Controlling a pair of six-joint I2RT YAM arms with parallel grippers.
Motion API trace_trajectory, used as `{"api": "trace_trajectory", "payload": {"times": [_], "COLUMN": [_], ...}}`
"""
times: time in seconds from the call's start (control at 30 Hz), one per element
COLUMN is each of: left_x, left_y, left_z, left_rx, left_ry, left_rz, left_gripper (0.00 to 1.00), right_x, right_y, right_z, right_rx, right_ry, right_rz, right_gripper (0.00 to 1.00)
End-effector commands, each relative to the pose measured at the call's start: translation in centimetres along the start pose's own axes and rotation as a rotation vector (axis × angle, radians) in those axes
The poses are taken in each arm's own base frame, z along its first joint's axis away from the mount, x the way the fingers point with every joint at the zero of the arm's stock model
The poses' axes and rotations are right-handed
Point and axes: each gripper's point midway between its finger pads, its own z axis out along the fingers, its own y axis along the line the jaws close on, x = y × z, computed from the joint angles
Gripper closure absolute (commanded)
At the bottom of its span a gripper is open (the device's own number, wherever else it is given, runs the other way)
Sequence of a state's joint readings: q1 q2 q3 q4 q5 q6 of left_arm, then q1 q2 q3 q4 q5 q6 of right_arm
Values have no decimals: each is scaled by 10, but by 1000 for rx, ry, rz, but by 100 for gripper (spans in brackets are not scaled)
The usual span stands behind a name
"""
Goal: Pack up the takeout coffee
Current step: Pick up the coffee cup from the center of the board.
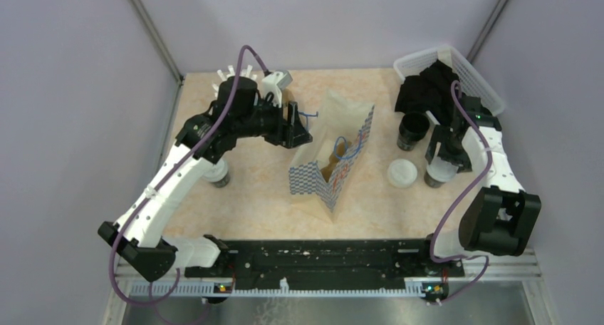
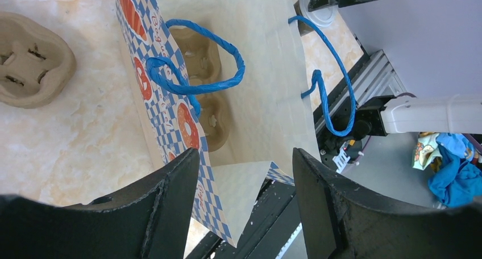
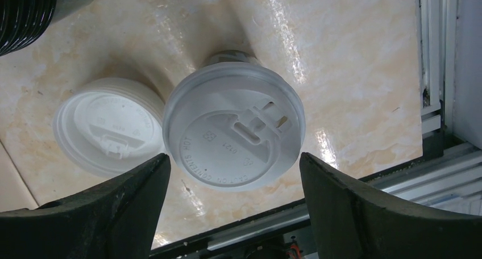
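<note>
A black coffee cup with a white sip lid [image 3: 233,131] stands on the table at the right [image 1: 439,172]. My right gripper [image 3: 234,162] is open above it, one finger on each side, not touching it; it also shows in the top view [image 1: 443,154]. A loose white lid [image 3: 105,134] lies just left of the cup [image 1: 402,173]. An open black cup [image 1: 412,131] stands behind it. My left gripper [image 2: 244,162] is open and empty at the left rim of the checked paper bag [image 2: 170,111], which stands open mid-table [image 1: 331,157].
A brown pulp carrier [image 2: 207,88] sits inside the bag; a second one [image 2: 31,66] lies on the table to its left. Blue bag handles [image 2: 199,83] stick up. A white basket [image 1: 470,72] with a black cloth stands back right. Another black cup [image 1: 221,177] stands under my left arm.
</note>
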State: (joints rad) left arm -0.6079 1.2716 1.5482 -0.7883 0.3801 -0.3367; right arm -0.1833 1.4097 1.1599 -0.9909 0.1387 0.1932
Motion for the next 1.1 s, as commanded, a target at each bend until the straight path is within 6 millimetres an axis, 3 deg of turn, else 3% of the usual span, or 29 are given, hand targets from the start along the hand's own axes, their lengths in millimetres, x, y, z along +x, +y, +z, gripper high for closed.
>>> {"api": "trace_trajectory", "payload": {"times": [0.0,0.43,0.77,0.87,1.07], "left_x": [-19,-20,-21,-24,-37], "left_y": [-9,-6,-2,1,6], "left_z": [-8,-13,-17,-18,-16], "left_rx": [33,24,14,3,-15], "left_ry": [-59,-58,-60,-63,-76], "left_rz": [52,58,52,44,16], "left_gripper": [32,32,32,31,26], "right_x": [-6,-2,-1,-3,-11], "right_y": [-3,-1,0,-1,-4], "right_z": [-2,5,7,1,-35], "right_rx": [21,13,12,14,3], "right_ry": [-32,-13,-6,-13,-95], "right_rz": [-8,-8,-15,-13,28], "right_gripper": [18,15,23,27,28]}}
